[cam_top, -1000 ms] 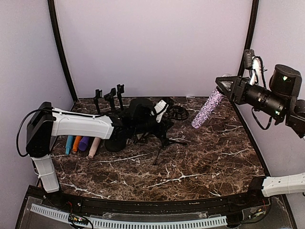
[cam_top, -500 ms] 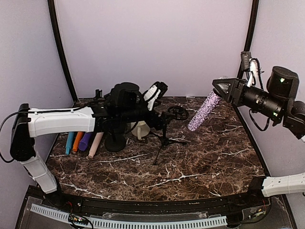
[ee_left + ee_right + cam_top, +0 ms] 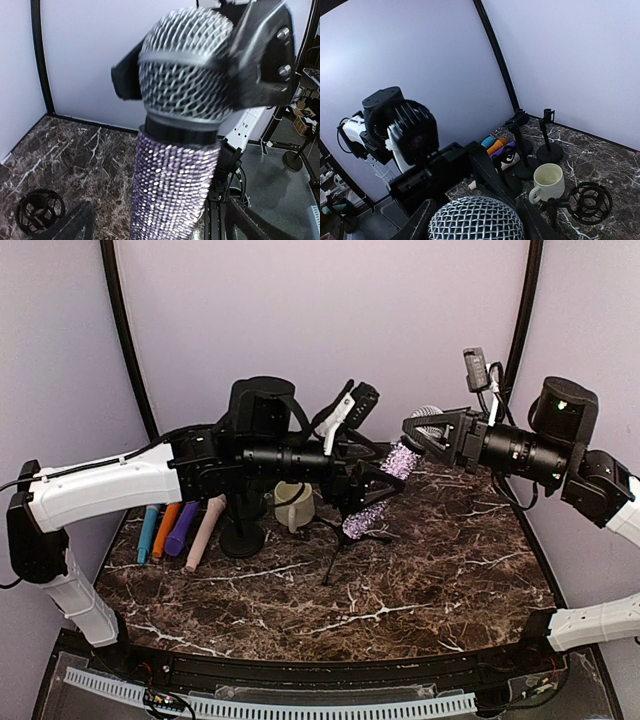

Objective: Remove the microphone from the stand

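Dark marble desk point(image 3: 450, 580) under lilac walls point(image 3: 320, 320), silver-mesh microphone with glittery purple handle point(image 3: 175, 145) in mid-air above the black tripod stand point(image 3: 332, 562), right gripper point(image 3: 422, 432) closed on its mesh head, left gripper point(image 3: 372, 492) spread wide either side of the handle's lower part, not pinching it

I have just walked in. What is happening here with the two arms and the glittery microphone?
The right gripper holds the glittery purple microphone by its mesh head, up in the air above the table. The left gripper is open, with one finger on each side of the microphone's body but not closed on it. The shock mount of the small stand is empty, so the microphone is already off it. This may be a handover between the arms, but that is only a guess.
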Controlling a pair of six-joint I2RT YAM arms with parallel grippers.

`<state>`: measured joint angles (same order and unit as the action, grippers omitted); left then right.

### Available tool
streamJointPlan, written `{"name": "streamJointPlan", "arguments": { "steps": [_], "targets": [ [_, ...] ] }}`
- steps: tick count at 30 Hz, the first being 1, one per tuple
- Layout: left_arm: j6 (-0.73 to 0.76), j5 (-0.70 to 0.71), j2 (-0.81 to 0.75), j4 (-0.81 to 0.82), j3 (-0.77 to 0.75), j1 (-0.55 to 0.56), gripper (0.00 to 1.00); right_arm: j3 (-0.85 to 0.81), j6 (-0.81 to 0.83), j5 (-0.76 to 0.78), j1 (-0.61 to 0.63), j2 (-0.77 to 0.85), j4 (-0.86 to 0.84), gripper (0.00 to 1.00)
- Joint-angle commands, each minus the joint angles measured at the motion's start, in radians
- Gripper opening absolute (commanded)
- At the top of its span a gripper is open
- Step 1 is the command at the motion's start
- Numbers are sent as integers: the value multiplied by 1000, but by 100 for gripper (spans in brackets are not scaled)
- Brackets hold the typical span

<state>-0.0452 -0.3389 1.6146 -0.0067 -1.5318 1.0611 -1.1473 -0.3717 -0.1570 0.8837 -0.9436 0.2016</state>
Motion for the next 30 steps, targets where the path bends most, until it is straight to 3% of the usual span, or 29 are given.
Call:
{"name": "streamJointPlan", "arguments": {
  "steps": [1,6,21,25,28,30],
  "targets": [
    [-38,-61,38,-73,-35,3,93,-3,-18,-97,9,9,-136,16],
    [-52,-90,55,-71,-40,8,85,8,-20,-110,10,10,-134,16],
    [-43,-57,31,-67,-20,10,34,17,0,-68,8,7,-96,21],
    [-49,-31,14,-54,1,10,26,28,-3,-32,9,23,-97,41],
    [-59,36,-10,-36,27,9,19,30,-9,20,8,33,-87,73],
    [-60,85,-38,-46,46,2,17,26,-16,99,8,44,-61,86]
  ]
}}
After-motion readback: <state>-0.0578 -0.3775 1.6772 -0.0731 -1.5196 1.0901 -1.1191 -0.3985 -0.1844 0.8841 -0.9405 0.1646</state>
